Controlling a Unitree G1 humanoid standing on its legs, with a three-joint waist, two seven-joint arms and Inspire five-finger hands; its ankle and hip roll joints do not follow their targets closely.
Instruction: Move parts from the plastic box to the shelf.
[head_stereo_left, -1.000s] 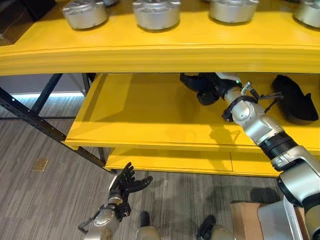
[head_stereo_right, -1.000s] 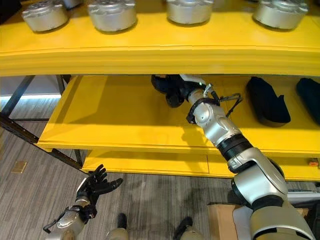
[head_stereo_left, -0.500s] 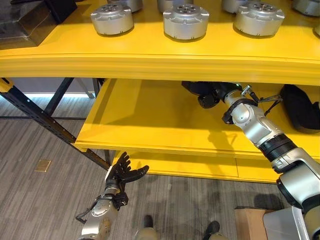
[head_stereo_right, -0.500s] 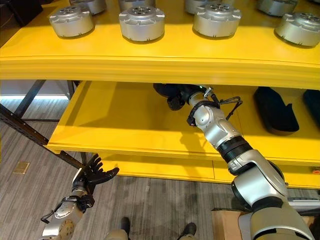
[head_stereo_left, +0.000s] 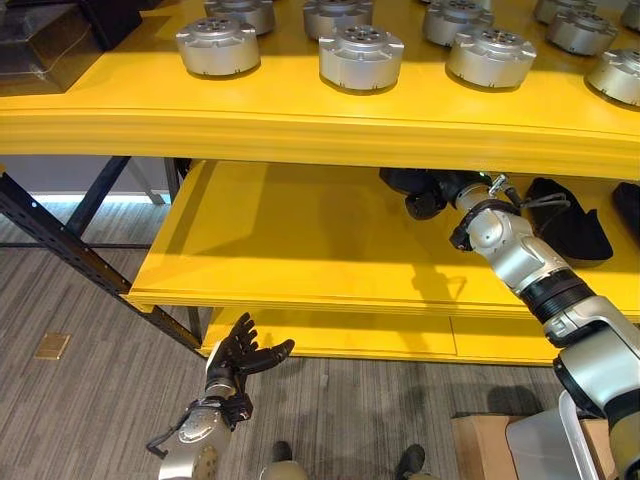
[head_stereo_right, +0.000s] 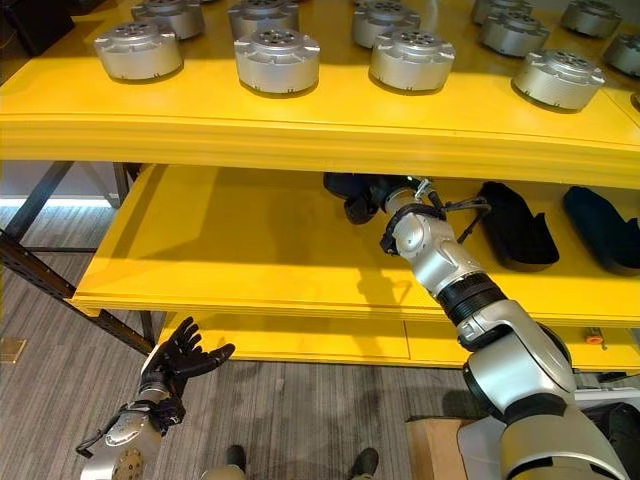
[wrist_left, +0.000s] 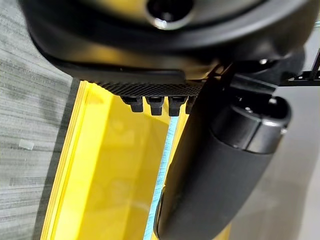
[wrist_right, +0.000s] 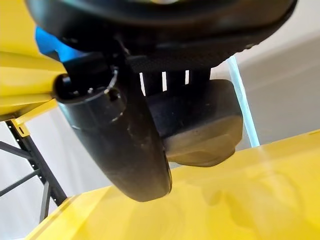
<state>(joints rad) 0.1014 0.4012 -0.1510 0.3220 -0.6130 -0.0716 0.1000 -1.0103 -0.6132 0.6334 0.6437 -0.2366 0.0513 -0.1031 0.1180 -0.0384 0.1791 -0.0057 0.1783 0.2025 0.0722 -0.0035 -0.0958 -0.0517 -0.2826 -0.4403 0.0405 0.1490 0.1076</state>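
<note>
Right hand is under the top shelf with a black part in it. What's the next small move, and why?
Probably lower the right hand a little and set the black part on the yellow middle shelf, then open the fingers. The right wrist view shows the part just above the shelf surface, and two similar black parts already lie to its right. The left hand hangs open below.

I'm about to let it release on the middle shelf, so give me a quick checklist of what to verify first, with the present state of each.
1. Right hand is inside the middle shelf: ok, it reaches in under the top shelf.
2. Right hand grips the dark part: ok, the right wrist view shows fingers and thumb curled round it.
3. Part rests on the shelf surface: cannot tell.
4. Space beside the hand: ok, bare yellow to its left; other dark parts lie to its right.
5. Left hand out of the way: ok, open, low over the floor.
6. Silver parts on the top shelf undisturbed: ok.
</note>
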